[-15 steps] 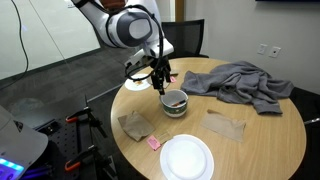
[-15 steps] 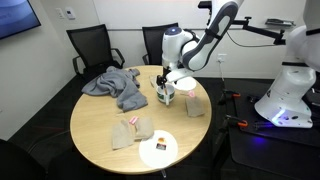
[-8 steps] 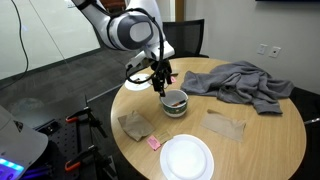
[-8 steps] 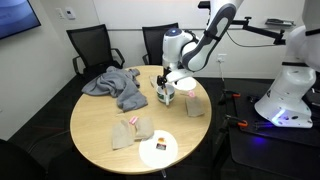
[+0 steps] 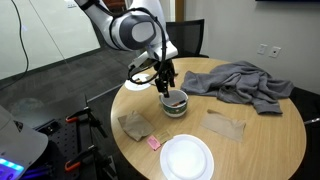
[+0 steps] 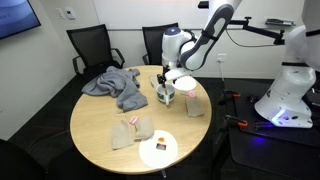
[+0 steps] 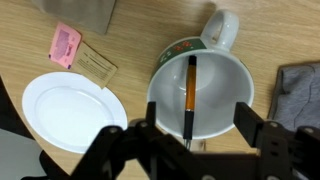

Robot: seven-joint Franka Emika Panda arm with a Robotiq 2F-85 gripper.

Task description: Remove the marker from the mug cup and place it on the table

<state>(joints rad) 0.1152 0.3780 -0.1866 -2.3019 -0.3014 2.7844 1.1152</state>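
Above the mug cup [image 7: 226, 96], gripper [image 7: 192, 128] wide open, empty, marker [image 7: 191, 85] between its jaws.

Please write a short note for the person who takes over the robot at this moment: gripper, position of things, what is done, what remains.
Gripper: open, over the mug cup, one jaw on each side of the marker.
Marker: lies inside the cup, not gripped.
Mug cup: upright on the table, near the white plate.
Done: nothing removed yet.
Left: close on the marker, lift it out, lay it on the table.
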